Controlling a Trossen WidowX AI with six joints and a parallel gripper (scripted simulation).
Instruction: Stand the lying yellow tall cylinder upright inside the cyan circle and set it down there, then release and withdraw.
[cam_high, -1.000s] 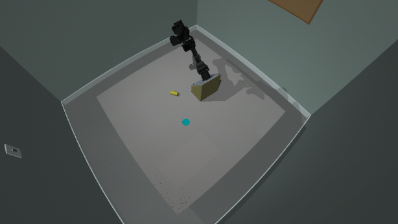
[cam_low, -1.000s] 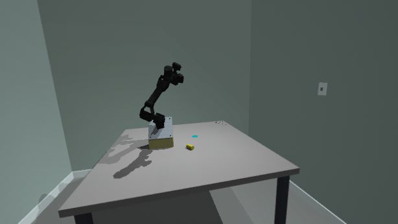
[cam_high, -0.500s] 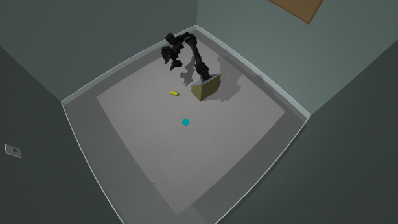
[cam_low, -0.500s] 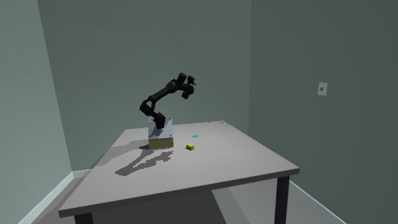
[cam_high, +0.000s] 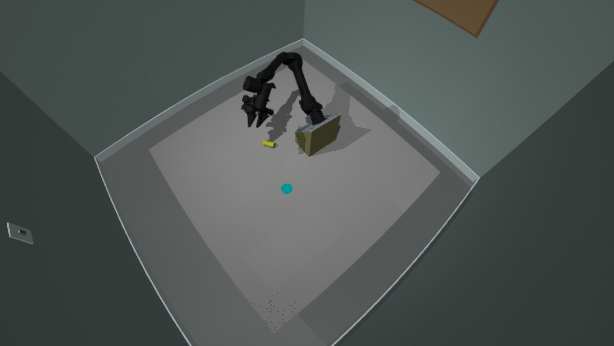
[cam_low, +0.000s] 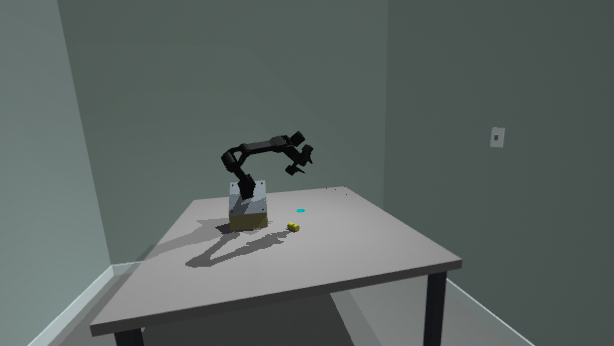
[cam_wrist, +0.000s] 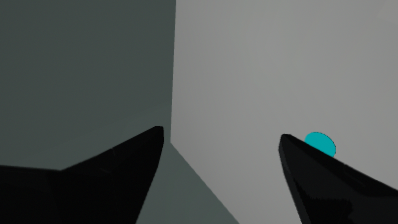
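No readable text, labels, brands, numbers or signs in any view. Small pale wall plate (cam_low: 497, 136) with dark centre: no lettering legible. Brown panel (cam_high: 457, 13) on wall: plain, unmarked. Ochre block with grey top plate (cam_low: 259, 201) under arm: dark corner dots only, no writing. Grey table top (cam_low: 350, 240), flat cyan circle (cam_high: 286, 188) and short yellow cylinder (cam_high: 269, 144): no marking visible.
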